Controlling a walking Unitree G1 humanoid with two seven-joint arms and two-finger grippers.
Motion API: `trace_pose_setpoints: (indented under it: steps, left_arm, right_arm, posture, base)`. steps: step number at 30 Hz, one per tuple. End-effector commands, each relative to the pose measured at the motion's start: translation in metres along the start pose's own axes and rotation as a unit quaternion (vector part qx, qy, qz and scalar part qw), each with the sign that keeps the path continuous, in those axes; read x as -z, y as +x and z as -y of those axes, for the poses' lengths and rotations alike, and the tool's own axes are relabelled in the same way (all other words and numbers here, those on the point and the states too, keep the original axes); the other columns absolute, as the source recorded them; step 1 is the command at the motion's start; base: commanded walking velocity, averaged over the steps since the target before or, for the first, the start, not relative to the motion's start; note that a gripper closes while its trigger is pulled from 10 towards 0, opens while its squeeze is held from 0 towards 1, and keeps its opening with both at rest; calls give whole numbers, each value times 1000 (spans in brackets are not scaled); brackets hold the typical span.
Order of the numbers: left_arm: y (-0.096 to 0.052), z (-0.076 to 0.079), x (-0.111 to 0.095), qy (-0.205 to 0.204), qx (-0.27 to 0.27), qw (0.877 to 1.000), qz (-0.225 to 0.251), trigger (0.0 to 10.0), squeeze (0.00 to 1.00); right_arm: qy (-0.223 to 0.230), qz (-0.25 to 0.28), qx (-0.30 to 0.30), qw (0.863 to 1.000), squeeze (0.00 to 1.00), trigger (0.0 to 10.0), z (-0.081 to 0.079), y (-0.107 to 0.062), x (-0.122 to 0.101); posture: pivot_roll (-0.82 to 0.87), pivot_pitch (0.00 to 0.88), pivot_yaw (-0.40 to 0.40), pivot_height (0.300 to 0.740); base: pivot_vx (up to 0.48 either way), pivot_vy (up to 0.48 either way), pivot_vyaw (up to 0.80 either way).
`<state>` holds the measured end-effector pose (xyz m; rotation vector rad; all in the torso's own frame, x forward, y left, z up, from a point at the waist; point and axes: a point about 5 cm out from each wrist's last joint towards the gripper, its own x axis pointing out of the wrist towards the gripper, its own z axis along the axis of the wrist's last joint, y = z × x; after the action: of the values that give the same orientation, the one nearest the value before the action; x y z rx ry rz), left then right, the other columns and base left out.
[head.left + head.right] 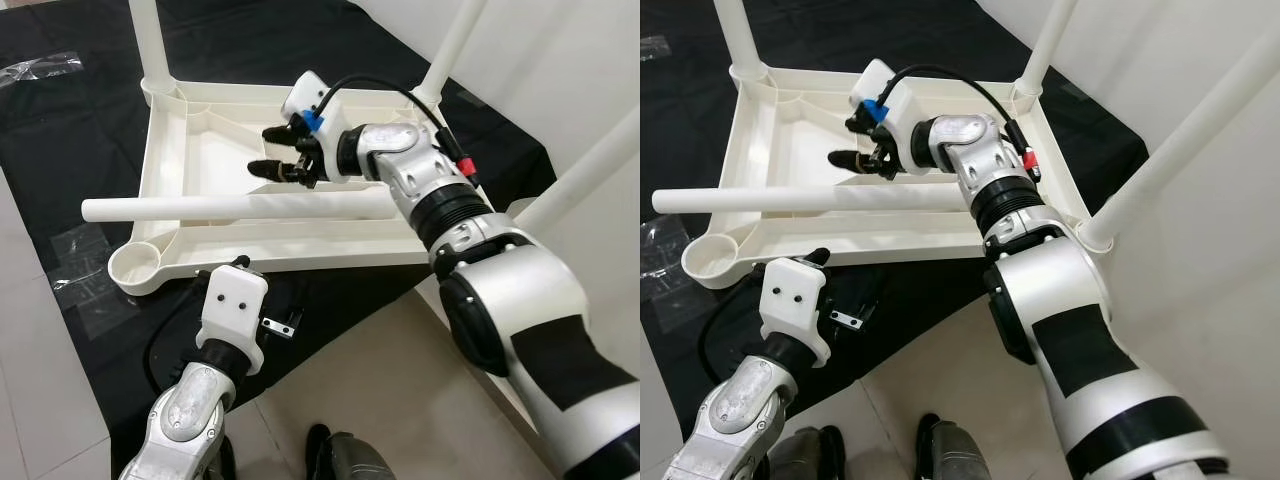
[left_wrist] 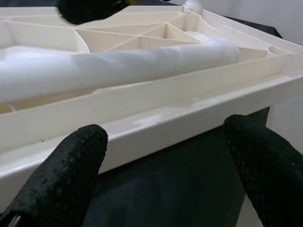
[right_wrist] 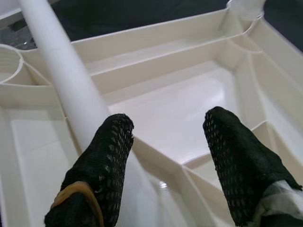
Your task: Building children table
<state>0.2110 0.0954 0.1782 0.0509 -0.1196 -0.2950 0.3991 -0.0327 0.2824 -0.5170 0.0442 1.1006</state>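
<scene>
A white plastic table top [image 1: 168,150] lies upside down on a black sheet. Upright legs stand in its far-left [image 1: 150,40], far-right [image 1: 455,45] and near-right [image 1: 590,165] corners. The near-left socket [image 1: 135,268] holds no leg. A loose white leg [image 1: 230,208] lies across the ribbed underside. My right gripper [image 1: 276,150] hovers open just beyond that leg, above the tray's middle, holding nothing; the leg [image 3: 61,71] passes beside one of its fingers [image 3: 102,165]. My left gripper [image 2: 165,161] is open, low at the table top's near edge [image 2: 156,123].
The black sheet [image 1: 60,150] covers a raised surface under the table top. Clear plastic wrapping [image 1: 40,68] lies at its far left. A small metal bracket [image 1: 282,324] is part of my left gripper. Pale tile floor [image 1: 40,400] is nearest; a white wall [image 1: 590,60] rises on the right.
</scene>
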Motion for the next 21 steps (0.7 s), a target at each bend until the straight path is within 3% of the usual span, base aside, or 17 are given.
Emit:
trace_pose_setpoints:
  steps: [1, 8, 15, 21]
  left_arm:
    - [-2, 5, -1, -8, 3, 1000, 2, 10000, 0]
    - [-3, 7, 0, -12, 1, 1000, 1, 10000, 0]
    - [-4, 8, 0, -15, 0, 1000, 0, 10000, 0]
    - [-3, 9, 0, -16, -1, 1000, 0, 10000, 0]
  right_arm:
    - [5, -26, -18, 999, 0, 10000, -8, 6, 10]
    - [-23, -40, -81, 996, 0, 10000, -25, 20, 3]
    - [-66, -56, -115, 990, 0, 10000, -32, 26, -4]
    - [-102, -81, -99, 986, 0, 10000, -34, 31, -9]
  posture:
    - [31, 190, -182, 740]
    - [21, 201, -195, 740]
    - [15, 203, -200, 740]
    - [3, 207, -204, 740]
  base:
    - [0, 0, 0]
    - [0, 0, 0]
    - [0, 0, 0]
    - [0, 0, 0]
